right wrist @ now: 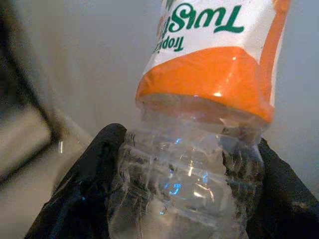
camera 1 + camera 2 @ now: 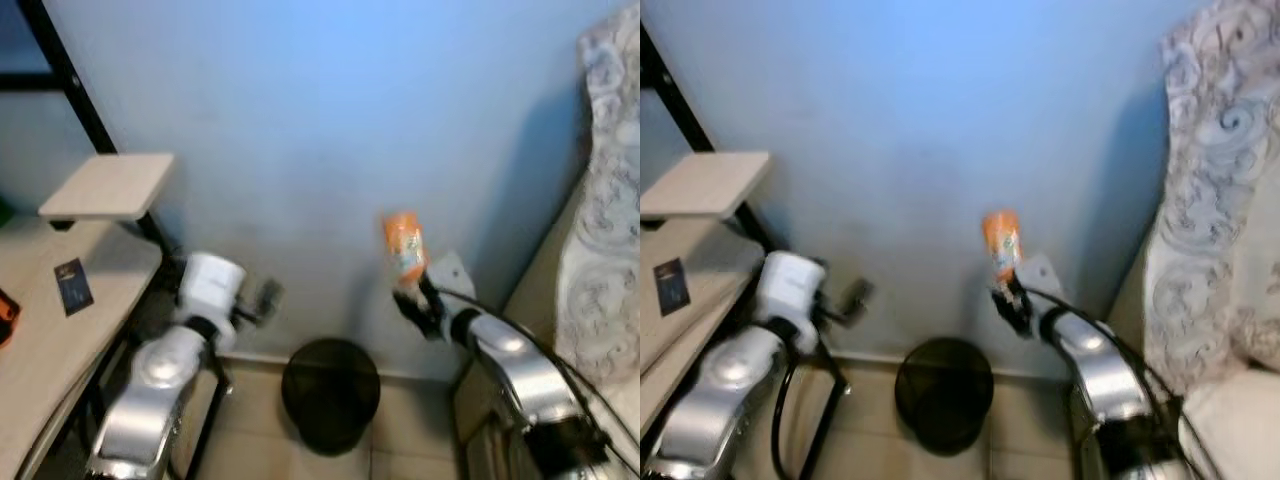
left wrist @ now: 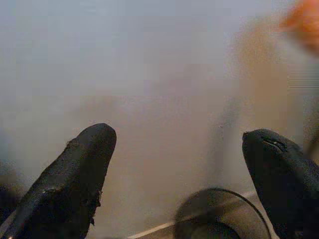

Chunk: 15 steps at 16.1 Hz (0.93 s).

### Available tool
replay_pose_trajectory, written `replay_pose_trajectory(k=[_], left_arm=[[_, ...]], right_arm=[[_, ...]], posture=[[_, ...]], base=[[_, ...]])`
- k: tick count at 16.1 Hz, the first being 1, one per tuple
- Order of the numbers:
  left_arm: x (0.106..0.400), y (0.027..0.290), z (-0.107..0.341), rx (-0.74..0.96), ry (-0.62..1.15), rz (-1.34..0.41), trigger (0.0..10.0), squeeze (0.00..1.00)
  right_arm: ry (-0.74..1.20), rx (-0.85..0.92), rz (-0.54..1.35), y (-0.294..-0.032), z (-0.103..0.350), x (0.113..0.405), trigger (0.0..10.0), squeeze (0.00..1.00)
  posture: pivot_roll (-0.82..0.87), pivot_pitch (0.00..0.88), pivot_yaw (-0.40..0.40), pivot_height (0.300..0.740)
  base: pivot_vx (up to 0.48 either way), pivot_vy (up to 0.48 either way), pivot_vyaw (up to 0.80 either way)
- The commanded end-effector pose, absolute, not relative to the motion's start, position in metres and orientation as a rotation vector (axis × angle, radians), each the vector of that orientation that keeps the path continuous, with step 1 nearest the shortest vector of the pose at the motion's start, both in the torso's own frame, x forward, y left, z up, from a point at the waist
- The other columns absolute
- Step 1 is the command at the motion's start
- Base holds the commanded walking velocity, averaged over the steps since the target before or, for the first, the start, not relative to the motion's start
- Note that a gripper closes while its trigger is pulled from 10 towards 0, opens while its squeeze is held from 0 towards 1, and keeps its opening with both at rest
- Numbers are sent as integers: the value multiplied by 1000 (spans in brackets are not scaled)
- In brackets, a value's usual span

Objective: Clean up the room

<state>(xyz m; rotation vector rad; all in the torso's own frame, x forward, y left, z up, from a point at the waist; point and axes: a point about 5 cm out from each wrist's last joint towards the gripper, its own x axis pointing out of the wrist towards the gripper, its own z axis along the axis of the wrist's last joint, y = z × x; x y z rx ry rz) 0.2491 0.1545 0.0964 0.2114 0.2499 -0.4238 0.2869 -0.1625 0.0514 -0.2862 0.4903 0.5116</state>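
While blurry overhead, right gripper (image 1: 184,199) seemingly clamps bottle (image 1: 209,99).

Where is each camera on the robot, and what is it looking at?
Left eye and right eye: on the head, looking down at the blue wall, black bin and both silver arms.
Left wrist: on the left arm, looking past the open left hand at the wall and bin.
Right wrist: on the right arm, close on the plastic bottle held in the right hand.
Shared: the bin and bottle.

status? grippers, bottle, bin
Right gripper shut on plastic bottle, held up near the wall. Left gripper open, empty. Black bin on the floor below, between the arms; nothing blocking it.
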Motion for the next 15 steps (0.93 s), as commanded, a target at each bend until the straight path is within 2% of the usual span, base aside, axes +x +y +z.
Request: replay_pose_trajectory(k=[1,2,3,6,8,9,12,13,15], left_arm=[[245,158,94,240,282,-470,10000,0],[235,157,88,276,342,-608,10000,0],[235,157,88,276,342,-608,10000,0],[221,167,86,377,441,-826,10000,0],[218,168,86,390,460,-865,10000,0],[214,170,85,416,494,-926,10000,0],[215,171,87,429,495,-937,10000,0],[216,171,86,435,495,-938,10000,0],[217,171,86,441,497,-942,10000,0]], right_arm=[[458,-319,629,-142,53,291,10000,0],[529,-353,634,-139,37,298,10000,0],[529,-353,634,-139,37,298,10000,0],[689,-432,598,-116,9,303,10000,0],[701,-459,609,-111,6,301,10000,0],[728,-538,597,-104,-2,299,10000,0],[742,-546,550,-102,-2,301,10000,0],[740,-590,543,-103,-2,302,10000,1000],[742,-614,547,-102,-2,302,10000,1000]], posture=[[50,0,53,740],[61,0,47,740],[61,0,47,740],[82,0,36,740],[86,0,36,740],[87,0,38,740],[87,0,40,740],[83,0,42,740],[83,0,41,740]], base=[[0,0,0],[0,0,0],[0,0,0],[0,0,0],[0,0,0],[0,0,0],[0,0,0],[0,0,0],[0,0,0]])
